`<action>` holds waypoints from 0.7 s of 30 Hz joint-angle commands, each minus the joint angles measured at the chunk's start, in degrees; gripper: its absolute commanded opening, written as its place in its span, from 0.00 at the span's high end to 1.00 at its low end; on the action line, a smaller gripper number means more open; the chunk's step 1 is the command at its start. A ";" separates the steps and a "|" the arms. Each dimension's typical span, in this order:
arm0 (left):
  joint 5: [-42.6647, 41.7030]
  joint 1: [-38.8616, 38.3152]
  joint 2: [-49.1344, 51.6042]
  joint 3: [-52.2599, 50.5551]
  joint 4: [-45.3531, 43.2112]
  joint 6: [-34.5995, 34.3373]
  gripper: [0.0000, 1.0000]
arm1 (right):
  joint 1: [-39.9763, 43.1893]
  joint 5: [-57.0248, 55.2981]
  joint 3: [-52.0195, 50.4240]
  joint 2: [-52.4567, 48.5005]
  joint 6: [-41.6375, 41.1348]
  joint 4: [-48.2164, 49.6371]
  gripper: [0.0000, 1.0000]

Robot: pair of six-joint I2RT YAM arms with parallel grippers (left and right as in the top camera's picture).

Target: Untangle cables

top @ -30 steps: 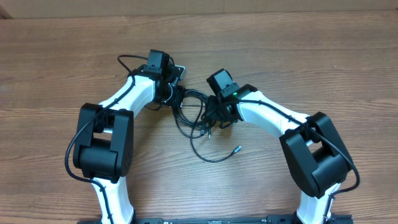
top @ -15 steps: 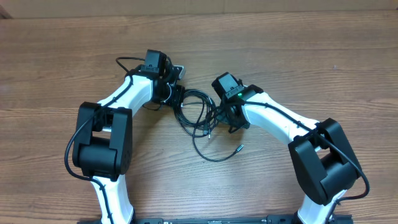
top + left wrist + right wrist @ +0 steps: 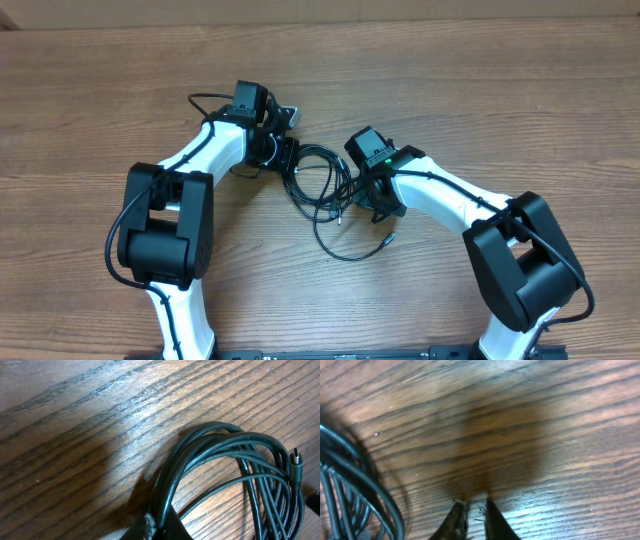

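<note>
The cables (image 3: 318, 180) lie as a tangle of thin black loops on the wooden table between the two arms. One strand curves down toward the front and ends in a small plug (image 3: 391, 238). My left gripper (image 3: 289, 160) sits at the tangle's left edge, shut on a black strand (image 3: 161, 519). In the left wrist view the loops (image 3: 225, 455) spread to the right, with a plug tip (image 3: 297, 461) at the far right. My right gripper (image 3: 385, 208) is just right of the tangle, its jaws a little apart over bare wood (image 3: 476, 510), with nothing between them. The cables (image 3: 350, 495) lie to its left.
The wooden table (image 3: 500, 110) runs to a pale wall strip at the back. The left arm's own thick black wire (image 3: 200, 100) loops out behind its wrist. Both arm bases stand at the front edge.
My right gripper has moved right and toward the front, away from the tangle, and its jaws have parted slightly. The lower cable loop has shifted a little to the right. The left arm stays put.
</note>
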State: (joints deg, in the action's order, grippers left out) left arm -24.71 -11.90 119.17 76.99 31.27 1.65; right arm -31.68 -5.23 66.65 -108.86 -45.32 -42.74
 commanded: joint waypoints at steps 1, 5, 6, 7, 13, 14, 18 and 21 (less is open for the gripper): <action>-0.90 0.00 1.66 0.07 0.11 0.98 0.96 | 1.40 4.90 3.10 0.87 11.98 -2.05 0.71; -0.90 -0.02 1.66 0.07 0.13 0.96 0.96 | 2.62 11.04 9.62 0.96 15.65 -3.43 0.55; -0.90 -0.02 1.66 0.07 0.11 0.96 0.96 | 2.73 12.20 10.43 0.96 15.63 -3.17 0.51; -0.90 -0.02 1.66 0.07 0.11 0.98 0.96 | 2.73 13.42 10.80 0.96 15.63 -2.56 0.51; -1.99 0.00 1.66 0.07 0.17 2.71 0.96 | 1.90 16.61 10.45 0.52 15.61 -0.92 0.51; -3.28 0.00 1.66 0.07 0.15 3.74 0.96 | 1.75 15.67 10.45 0.39 15.56 -0.90 0.51; -7.21 -0.02 1.66 0.07 0.20 6.12 0.96 | 1.70 11.23 10.45 -0.61 15.58 0.07 0.51; -7.52 0.00 1.66 0.07 0.22 6.14 0.96 | 1.70 10.21 10.45 -2.14 15.61 1.95 0.52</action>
State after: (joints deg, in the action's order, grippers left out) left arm -28.80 -11.90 119.72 76.99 31.40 5.32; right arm -29.78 7.20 76.90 -109.21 -30.85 -41.93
